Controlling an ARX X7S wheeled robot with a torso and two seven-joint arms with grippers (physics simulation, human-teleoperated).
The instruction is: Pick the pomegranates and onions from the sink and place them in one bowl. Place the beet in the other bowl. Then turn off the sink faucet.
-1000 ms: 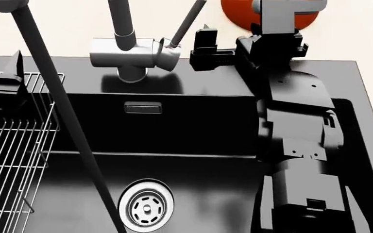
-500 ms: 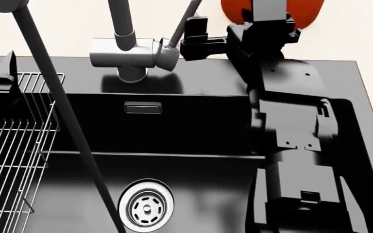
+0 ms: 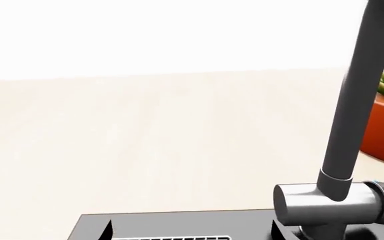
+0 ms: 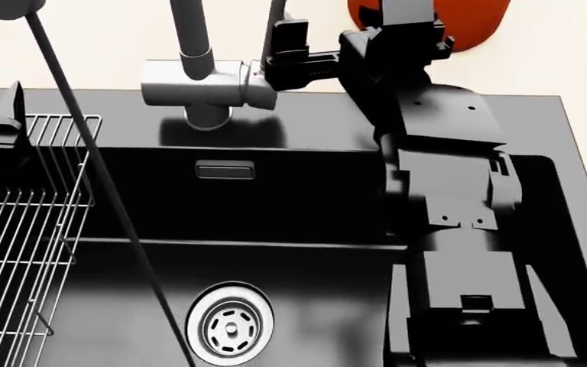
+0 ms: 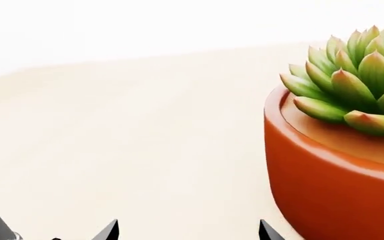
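The sink faucet [image 4: 207, 84] is seen at the back rim of the sink [image 4: 304, 199], on the dark ledge. Its brushed steel cylindrical base lies sideways, a dark grey tube spout rises from it, and a thin dark lever handle [image 4: 272, 34] slants up from the base's right end. The right gripper [image 4: 278, 57] is held right at this lever, its black fingers both to the right of the lever's lower part; the lever is outside the jaws. In the right wrist view only two dark fingertips [image 5: 108, 231] are shown, set apart, with the lever's edge at the corner.

The left gripper [image 4: 3, 115] is placed over the wire rack [image 4: 18, 222] at the sink's left side, well apart from the faucet; the state of its jaws cannot be told. A steel drain strainer [image 4: 230, 325] is seen in the black basin. An orange pot with a succulent [image 5: 339, 150] stands on the worktop behind the right arm.
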